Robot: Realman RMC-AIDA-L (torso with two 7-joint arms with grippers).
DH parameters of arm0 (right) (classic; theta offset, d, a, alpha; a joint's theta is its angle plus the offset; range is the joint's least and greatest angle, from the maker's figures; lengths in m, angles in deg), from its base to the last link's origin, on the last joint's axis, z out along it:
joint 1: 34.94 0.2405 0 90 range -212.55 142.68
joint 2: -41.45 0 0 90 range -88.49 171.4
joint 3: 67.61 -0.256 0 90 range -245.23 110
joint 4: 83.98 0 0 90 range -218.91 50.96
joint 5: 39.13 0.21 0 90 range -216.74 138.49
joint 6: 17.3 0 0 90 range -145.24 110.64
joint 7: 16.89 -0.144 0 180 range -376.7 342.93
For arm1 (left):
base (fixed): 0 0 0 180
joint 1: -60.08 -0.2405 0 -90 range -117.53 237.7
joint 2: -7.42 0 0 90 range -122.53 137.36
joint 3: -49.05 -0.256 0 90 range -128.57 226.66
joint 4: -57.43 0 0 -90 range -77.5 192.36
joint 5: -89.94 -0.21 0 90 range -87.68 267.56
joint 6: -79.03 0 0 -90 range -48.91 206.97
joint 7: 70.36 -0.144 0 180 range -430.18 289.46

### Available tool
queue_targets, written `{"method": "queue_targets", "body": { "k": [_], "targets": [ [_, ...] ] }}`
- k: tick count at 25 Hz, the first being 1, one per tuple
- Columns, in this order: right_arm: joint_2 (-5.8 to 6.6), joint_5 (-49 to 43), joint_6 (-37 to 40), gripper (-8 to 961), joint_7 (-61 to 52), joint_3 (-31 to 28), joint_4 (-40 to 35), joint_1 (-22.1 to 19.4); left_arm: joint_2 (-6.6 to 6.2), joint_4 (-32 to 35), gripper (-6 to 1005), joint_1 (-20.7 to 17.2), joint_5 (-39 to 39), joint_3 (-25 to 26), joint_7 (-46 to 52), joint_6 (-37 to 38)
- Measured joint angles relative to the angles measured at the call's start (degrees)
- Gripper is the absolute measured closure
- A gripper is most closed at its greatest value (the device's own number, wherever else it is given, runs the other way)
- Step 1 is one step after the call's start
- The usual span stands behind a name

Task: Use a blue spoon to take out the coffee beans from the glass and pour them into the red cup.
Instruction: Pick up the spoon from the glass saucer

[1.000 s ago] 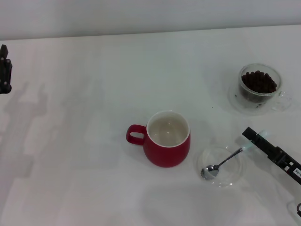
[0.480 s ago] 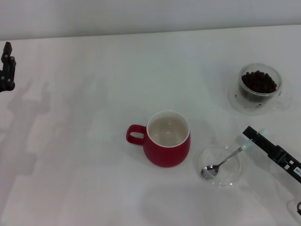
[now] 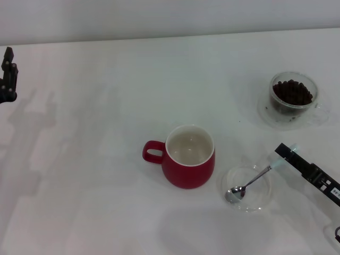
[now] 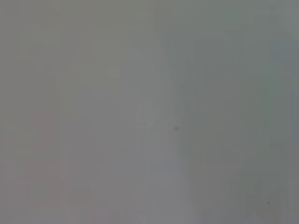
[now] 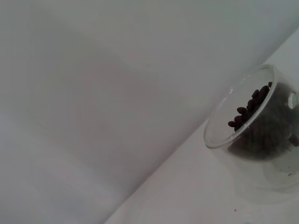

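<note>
Reaching beside the red cup (image 3: 189,156), the right claw (image 3: 283,153) meets the blue spoon (image 3: 255,178) handle for pickup; its grip state is unclear.

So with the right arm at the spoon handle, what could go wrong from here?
The right end effector meets only the tip of the blue spoon, so the grip may slip. The spoon's bowl lies in a shallow glass dish that could get dragged. The glass of coffee beans stands near the table's right edge, easy to knock.
</note>
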Motion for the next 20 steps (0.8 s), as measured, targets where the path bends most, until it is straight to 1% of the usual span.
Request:
{"method": "queue_targets", "body": {
  "k": [1,17,20],
  "targets": [
    [-0.01,0.0,0.05,491,0.01,0.02,-0.02,0.01,0.0,0.0,576,0.01,0.0,0.01,0.0,-0.02],
    [-0.04,-0.06,0.76,501,0.01,0.2,-0.1,0.47,0.0,-0.06,574,0.01,0.0,0.04,0.0,-0.04],
    [-0.04,-0.08,0.83,613,0.01,0.2,-0.14,0.46,0.0,-0.06,574,0.0,0.0,0.04,0.0,-0.04]
  ]
}}
